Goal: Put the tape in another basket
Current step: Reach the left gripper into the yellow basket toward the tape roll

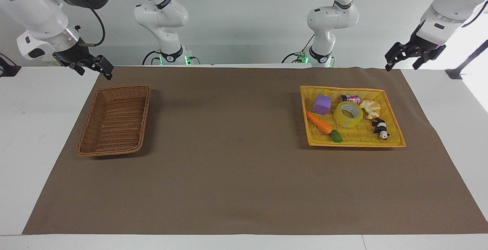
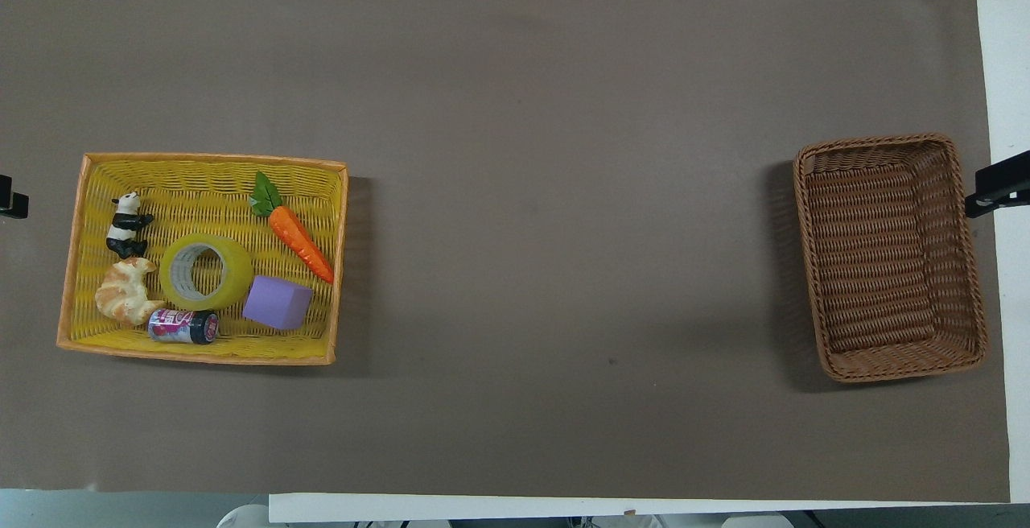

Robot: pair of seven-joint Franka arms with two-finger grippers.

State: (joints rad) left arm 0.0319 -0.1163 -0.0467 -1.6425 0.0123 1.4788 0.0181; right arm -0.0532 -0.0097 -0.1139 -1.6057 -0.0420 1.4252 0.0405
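The tape (image 1: 348,114) lies in the yellow tray (image 1: 392,141); both arms wait raised, fingers spread wide and empty

1. My arms are glossy white, built of rounded segments with dark grey bands at the joints.
2. Black cables loop along both of them.
3. Each left claw (image 1: 404,57) and right claw (image 1: 93,67) is black (angular linkwork).
4. Green lights glow at my bases.
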